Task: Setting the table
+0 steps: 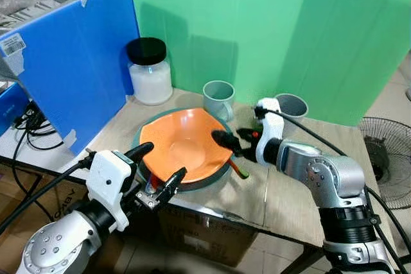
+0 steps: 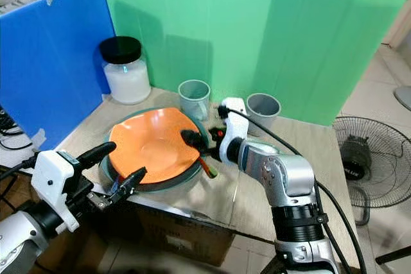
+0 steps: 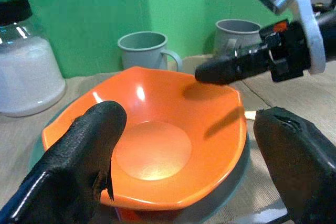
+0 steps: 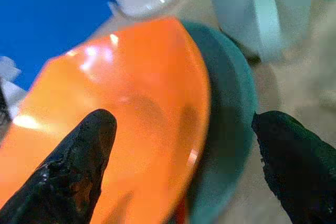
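While both grippers hang spread around it, the orange bowl (image 1: pixel 183 142) sits on the teal plate (image 1: pixel 217 176) near the front edge of the wooden table (image 1: pixel 302 171), and that edge is the worry. The left gripper (image 1: pixel 158 166), fingers apart and holding nothing, brackets the near rim; the right gripper (image 1: pixel 232 141), also spread and empty, reaches over the right rim. A careless push from either could slide bowl and plate off the front, or a lopsided pinch could tip the bowl. An orange-handled utensil (image 1: pixel 239 169) lies tucked at the plate's right side and could be dragged along.

Count, big to small: one table, one plate, one bowl, one white-filled jar (image 1: pixel 150 72), two grey mugs (image 1: pixel 219 99), two utensils.
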Motion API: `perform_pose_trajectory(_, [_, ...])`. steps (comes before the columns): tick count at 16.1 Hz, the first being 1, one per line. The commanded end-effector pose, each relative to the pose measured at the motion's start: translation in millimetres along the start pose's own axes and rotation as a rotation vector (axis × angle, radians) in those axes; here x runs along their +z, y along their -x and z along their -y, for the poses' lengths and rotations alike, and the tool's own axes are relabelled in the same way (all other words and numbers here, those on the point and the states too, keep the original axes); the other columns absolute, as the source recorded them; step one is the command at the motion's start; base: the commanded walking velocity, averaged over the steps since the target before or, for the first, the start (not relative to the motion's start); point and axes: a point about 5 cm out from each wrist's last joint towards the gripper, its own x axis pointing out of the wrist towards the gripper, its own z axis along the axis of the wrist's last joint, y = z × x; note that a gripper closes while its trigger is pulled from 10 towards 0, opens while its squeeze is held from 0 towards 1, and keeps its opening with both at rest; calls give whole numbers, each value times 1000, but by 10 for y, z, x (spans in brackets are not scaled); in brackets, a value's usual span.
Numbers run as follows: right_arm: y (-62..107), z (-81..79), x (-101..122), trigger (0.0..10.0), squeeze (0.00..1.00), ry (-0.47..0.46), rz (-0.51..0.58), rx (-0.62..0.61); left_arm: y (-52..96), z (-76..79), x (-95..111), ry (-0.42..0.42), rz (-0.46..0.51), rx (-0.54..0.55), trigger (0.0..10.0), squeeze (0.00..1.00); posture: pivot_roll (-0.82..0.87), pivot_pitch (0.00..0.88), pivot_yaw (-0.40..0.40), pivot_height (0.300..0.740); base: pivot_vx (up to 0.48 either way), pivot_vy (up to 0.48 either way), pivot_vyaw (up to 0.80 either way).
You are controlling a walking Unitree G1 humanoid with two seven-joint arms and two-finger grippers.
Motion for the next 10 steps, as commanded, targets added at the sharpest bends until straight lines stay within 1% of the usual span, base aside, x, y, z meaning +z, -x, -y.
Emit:
perform_pose_trajectory(1, [-8, -34, 74, 9216, 0, -12, -5, 8, 16, 15, 36, -3, 5, -19, 10000, 0, -2, 0, -10, 740, 0, 0, 0])
perform_pose_trajectory(2, [-13, -64, 87, 4431, 0, -45, -7, 28, 22, 17, 36, 0, 3, -20, 10000, 0, -2, 0, -10, 740, 0, 0, 0])
perform_pose_trajectory(3, [-12, -81, 94, 0, 0, -62, -17, 41, 28, 20, 35, 2, 0, -23, 10000, 0, -2, 0, -11, 740, 0, 0, 0])
perform_pose_trajectory(4, [-12, -90, 95, 0, 0, -63, -29, 48, 34, 25, 31, 3, -4, -27, 10000, 0, -3, 0, -11, 740, 0, 0, 0])
perform_pose_trajectory(6, [-14, -106, 105, 0, 0, -99, -26, 65, 35, 24, 20, 5, -8, -27, 10000, 0, -4, 0, -11, 740, 0, 0, 0])
perform_pose_trajectory(10, [-9, -122, 83, 0, 0, -116, -53, 81, 29, 26, 10, 5, -14, -30, 10000, 0, -6, 0, -9, 740, 0, 0, 0])
